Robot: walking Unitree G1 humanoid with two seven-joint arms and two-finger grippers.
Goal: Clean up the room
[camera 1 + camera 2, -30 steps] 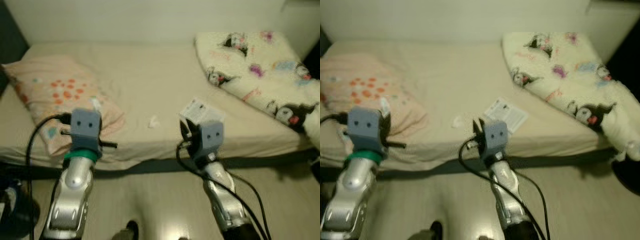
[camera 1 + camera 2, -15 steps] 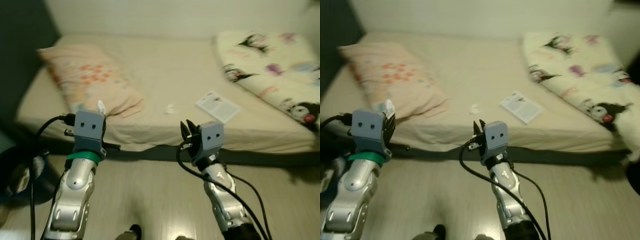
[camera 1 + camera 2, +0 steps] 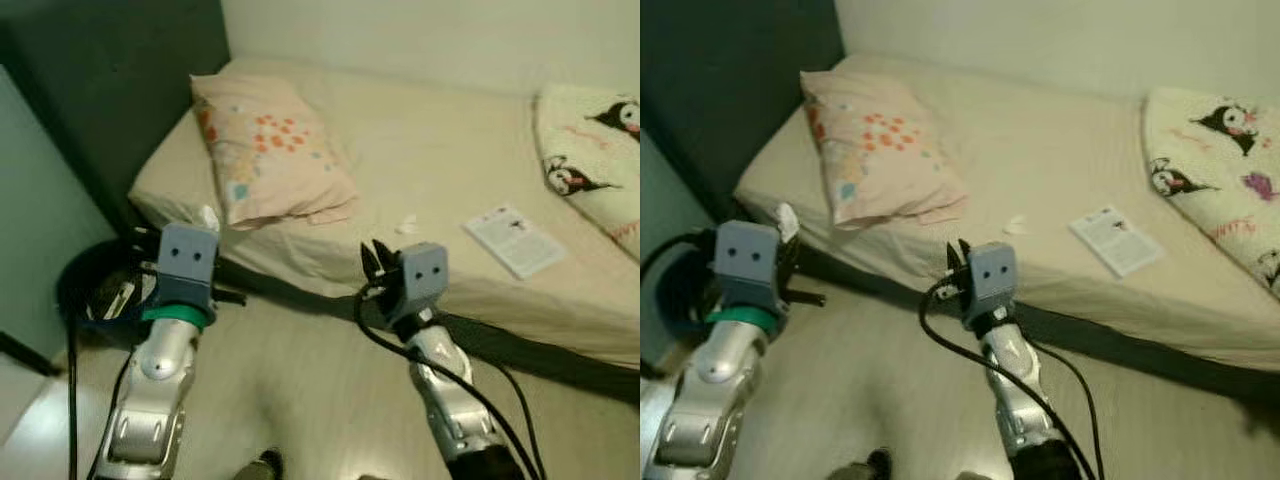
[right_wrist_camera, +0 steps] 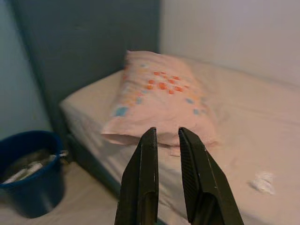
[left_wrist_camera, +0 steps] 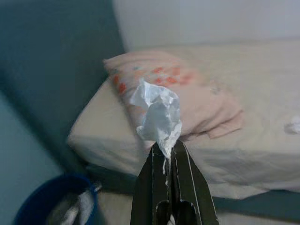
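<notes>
One crumpled white tissue (image 5: 158, 116) is pinched between the closed fingers of the left gripper (image 5: 167, 154), which hangs over the floor in front of the bed (image 3: 460, 150), at about 9 o'clock in the head views. Just beyond it, toward 8 o'clock, stands a dark blue bin (image 4: 29, 171) with some pale rubbish already inside, tucked between the bed's corner and the dark wall. My judgement is that this piece is picked up and on its way to the bin, but not yet dropped in.

Left to do, as far as can be seen: a second small white scrap (image 3: 406, 224) lies on the sheet near the middle of the mattress, at about 1 o'clock from the right gripper (image 4: 165, 137), and a white leaflet (image 3: 516, 239) lies flat further toward 2 o'clock, near the front edge of the bed. The right gripper holds nothing, its fingers a narrow gap apart, raised before the bed's front edge.

Beyond these, a peach pillow (image 3: 265, 150) with orange dots rests at the head end, and a cartoon-printed blanket (image 3: 1230, 170) lies at the far right.
</notes>
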